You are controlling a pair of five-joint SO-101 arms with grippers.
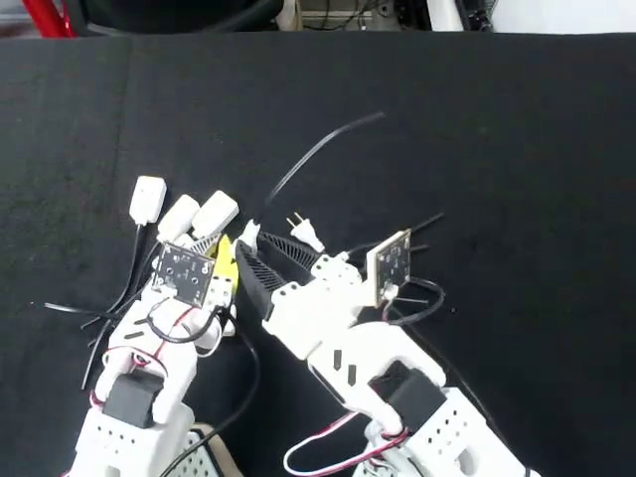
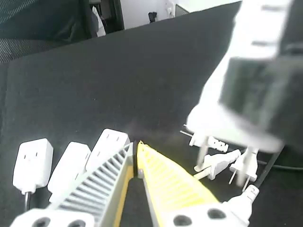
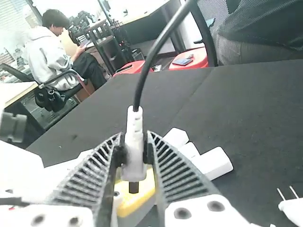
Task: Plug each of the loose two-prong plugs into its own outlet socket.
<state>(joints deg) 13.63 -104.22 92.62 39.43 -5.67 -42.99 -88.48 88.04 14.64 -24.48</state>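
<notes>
The right gripper (image 3: 134,137) has its black ribbed fingers clamped on a white plug (image 3: 134,161), whose black cord (image 3: 156,52) arches upward. The left gripper (image 2: 136,150) has one yellow and one grey finger, both ribbed, with tips together. It sits just beside the nearest of three boxy white sockets (image 1: 179,217), which lie in a row toward the left edge of the black cloth table (image 1: 497,149). A loose plug (image 1: 306,231) lies mid-table.

a black cloth (image 1: 517,149) covers the table. past its far edge, near the left corner, stands something red (image 1: 45,15)
</notes>
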